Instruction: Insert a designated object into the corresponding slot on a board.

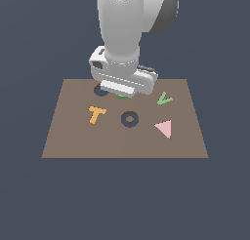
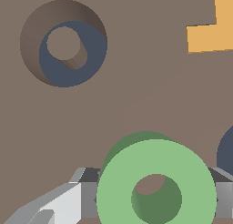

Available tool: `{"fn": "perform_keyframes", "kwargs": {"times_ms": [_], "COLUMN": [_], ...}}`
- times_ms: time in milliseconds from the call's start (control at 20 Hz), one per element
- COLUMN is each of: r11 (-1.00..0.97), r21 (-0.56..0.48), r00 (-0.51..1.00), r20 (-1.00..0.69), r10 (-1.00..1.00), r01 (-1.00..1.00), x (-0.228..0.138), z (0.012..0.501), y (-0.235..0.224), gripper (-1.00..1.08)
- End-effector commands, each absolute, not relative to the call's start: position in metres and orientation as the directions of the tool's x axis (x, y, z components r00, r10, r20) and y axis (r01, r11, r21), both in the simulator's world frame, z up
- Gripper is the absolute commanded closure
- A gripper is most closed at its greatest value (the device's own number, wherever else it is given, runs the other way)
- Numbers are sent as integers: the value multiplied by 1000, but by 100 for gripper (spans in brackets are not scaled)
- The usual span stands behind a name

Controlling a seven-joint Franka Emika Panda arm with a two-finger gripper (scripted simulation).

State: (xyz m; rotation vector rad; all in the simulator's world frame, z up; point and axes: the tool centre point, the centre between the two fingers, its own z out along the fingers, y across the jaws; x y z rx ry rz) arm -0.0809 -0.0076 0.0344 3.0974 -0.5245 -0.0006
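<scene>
The green ring fills the near part of the wrist view, with my gripper shut on it and one grey finger pressed to each side. In the exterior view only a sliver of the ring shows under the gripper, low over the back middle of the brown board. The slot, a dark ring recess with a brown centre dot, lies nearer the board's front, apart from the ring. The wrist view shows the slot some way beyond the ring.
A plain dark round hole sits just to the exterior view's left of the gripper. On the board also lie an orange T, a green V and a pink triangle.
</scene>
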Motion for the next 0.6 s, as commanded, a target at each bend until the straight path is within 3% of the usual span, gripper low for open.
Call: {"fn": "perform_keyframes", "kwargs": {"times_ms": [0, 550], "r11": [-970, -983], "r21": [0, 1], "r00": [970, 983], "r20": [0, 1], "r10": [-244, 185], "r01": [-244, 185], "x": [-78, -59], "z": [35, 36], "y": [-12, -29], "gripper": [108, 108]}}
